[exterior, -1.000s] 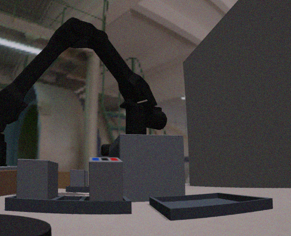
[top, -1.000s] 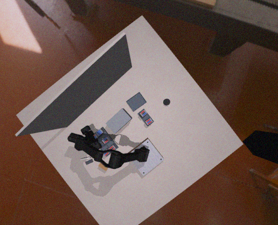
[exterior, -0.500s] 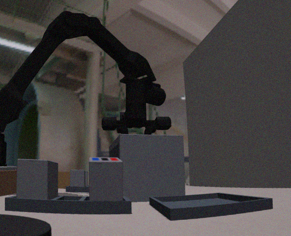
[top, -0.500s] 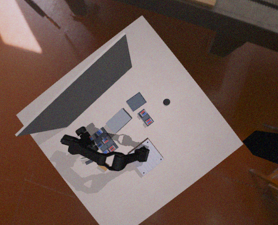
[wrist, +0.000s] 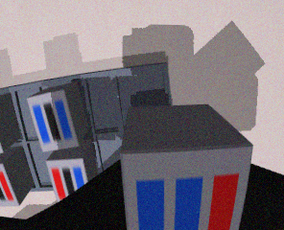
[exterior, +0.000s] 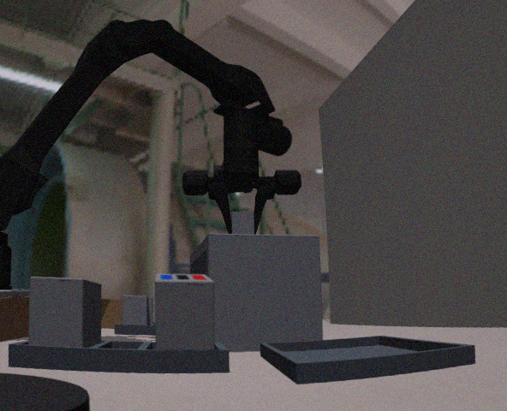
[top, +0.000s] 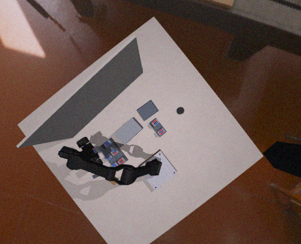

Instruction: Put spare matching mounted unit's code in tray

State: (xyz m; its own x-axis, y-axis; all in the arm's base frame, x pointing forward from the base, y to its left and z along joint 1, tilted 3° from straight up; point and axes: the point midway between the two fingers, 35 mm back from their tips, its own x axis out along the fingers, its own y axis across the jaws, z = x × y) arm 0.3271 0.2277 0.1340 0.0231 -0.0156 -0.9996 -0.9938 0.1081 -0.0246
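My gripper (exterior: 243,228) is shut on a grey block (exterior: 243,219) (wrist: 186,196) (top: 94,150), held upright above the far end of the spares rack (top: 124,154) (wrist: 104,103). The block's label shows two blue stripes and one red in the wrist view. Other spares stand in the rack, among them one labelled blue-black-blue (wrist: 52,122) and one labelled red-black-blue (wrist: 67,176). The shallow dark tray (top: 147,110) (exterior: 378,366) is empty. I cannot make out the mounted unit for certain, and no printed code on a back is readable.
A tall grey box (top: 128,130) (exterior: 267,292) stands between the spares rack and the tray. A small rack (exterior: 118,358) with two blocks is beside the tray. A large grey panel (top: 92,97) (exterior: 426,199) rises behind. A black disc (top: 180,110) (exterior: 27,393) lies nearby.
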